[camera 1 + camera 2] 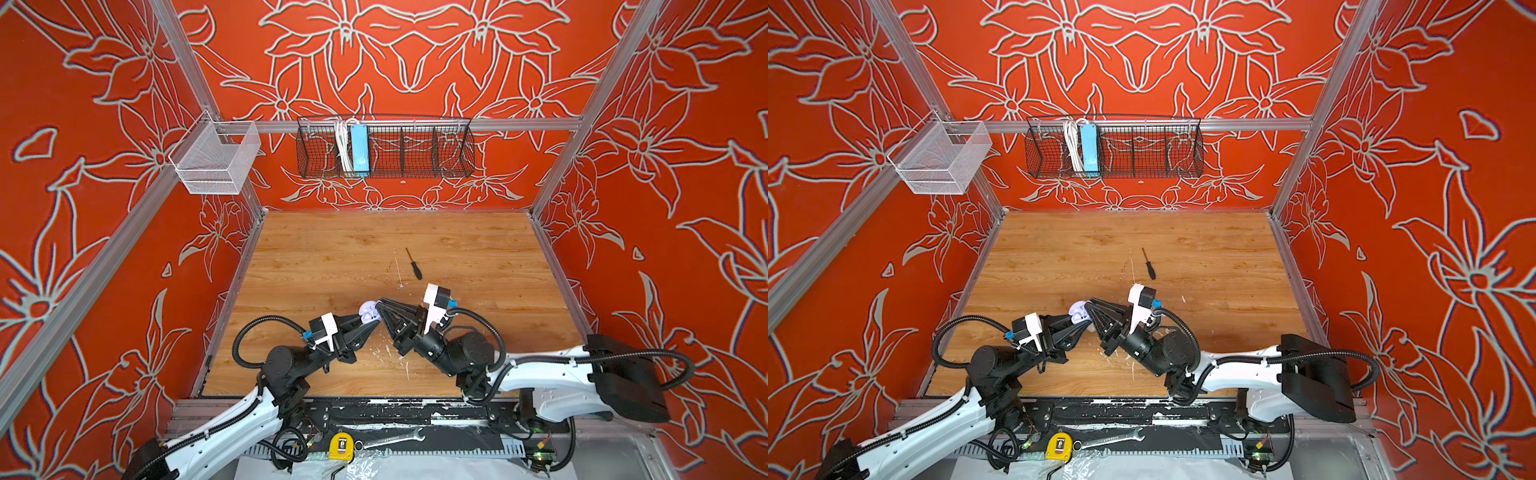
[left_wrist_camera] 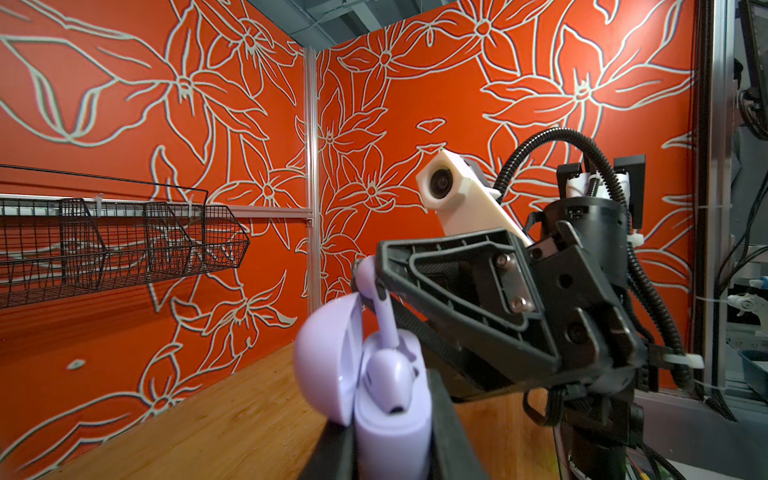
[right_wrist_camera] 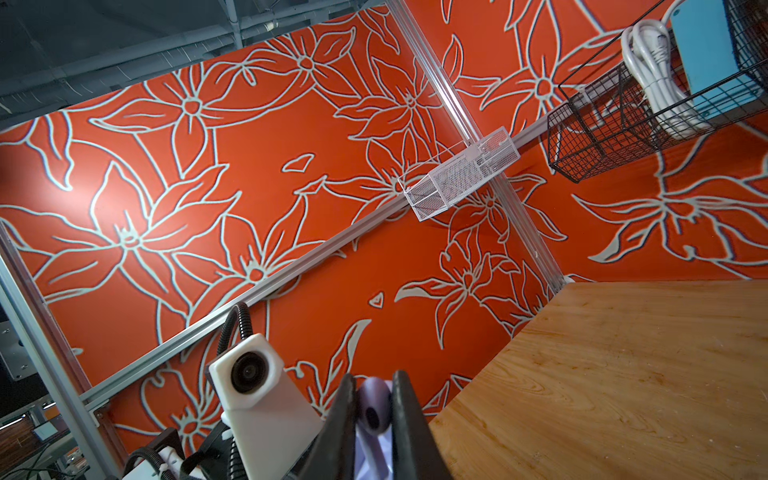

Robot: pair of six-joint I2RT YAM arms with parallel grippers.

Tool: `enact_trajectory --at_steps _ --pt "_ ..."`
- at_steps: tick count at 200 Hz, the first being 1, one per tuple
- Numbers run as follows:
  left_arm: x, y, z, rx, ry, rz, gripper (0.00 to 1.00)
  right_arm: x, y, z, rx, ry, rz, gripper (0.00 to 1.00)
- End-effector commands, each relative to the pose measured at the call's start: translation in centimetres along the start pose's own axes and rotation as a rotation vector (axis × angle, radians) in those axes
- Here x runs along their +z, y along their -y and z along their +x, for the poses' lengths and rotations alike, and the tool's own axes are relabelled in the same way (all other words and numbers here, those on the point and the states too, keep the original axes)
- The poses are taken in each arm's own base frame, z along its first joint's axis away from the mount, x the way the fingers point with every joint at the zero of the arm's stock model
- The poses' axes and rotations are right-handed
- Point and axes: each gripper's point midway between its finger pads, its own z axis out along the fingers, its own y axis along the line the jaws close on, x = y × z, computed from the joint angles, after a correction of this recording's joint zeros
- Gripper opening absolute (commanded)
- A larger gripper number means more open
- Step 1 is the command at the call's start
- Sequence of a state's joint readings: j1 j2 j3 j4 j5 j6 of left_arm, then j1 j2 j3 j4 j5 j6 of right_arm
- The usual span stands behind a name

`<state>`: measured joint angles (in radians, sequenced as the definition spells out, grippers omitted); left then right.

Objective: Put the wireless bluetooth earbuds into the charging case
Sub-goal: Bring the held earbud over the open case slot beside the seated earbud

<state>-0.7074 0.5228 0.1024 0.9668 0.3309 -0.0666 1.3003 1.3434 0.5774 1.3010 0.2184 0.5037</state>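
My left gripper [image 2: 392, 444] is shut on the lavender charging case [image 2: 390, 428], held above the wooden table with its lid [image 2: 328, 365] swung open. One lavender earbud [image 2: 390, 380] sits in the case. My right gripper [image 3: 375, 384] is shut on a second lavender earbud [image 3: 374, 409], gripped by its head. That earbud's stem [image 2: 385, 318] points down into the case, beside the seated one. In both top views the two grippers meet at the case [image 1: 368, 311] [image 1: 1077, 309] near the table's middle front. No cream-white earbuds show.
A black screwdriver [image 1: 414, 264] lies on the table behind the grippers. On the back wall hangs a black wire basket [image 1: 415, 147] holding a blue power strip [image 1: 359, 149], and on the left wall a white mesh basket [image 1: 216, 160]. A yellow tape measure [image 1: 340, 446] and a wrench [image 1: 390, 439] lie on the front rail.
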Motion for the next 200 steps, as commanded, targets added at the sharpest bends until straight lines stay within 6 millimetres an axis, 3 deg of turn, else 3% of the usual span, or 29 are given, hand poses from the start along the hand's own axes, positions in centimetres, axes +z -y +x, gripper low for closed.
enact_trajectory --at_steps 1,38,104,200 --pt "0.0 -0.6 -0.7 0.008 0.021 -0.041 0.0 -0.1 -1.3 2.5 0.009 -0.087 -0.048 0.12" --pt "-0.2 -1.6 -0.5 -0.006 0.014 -0.1 0.0 -0.4 -0.8 3.2 -0.026 -0.109 -0.018 0.12" --pt "-0.3 -1.5 -0.6 -0.003 0.022 -0.097 0.0 -0.6 0.3 3.8 -0.054 -0.119 0.032 0.12" --pt "-0.1 -1.4 -0.3 -0.005 0.008 -0.09 0.0 -0.4 -3.0 -2.9 -0.166 0.019 -0.025 0.12"
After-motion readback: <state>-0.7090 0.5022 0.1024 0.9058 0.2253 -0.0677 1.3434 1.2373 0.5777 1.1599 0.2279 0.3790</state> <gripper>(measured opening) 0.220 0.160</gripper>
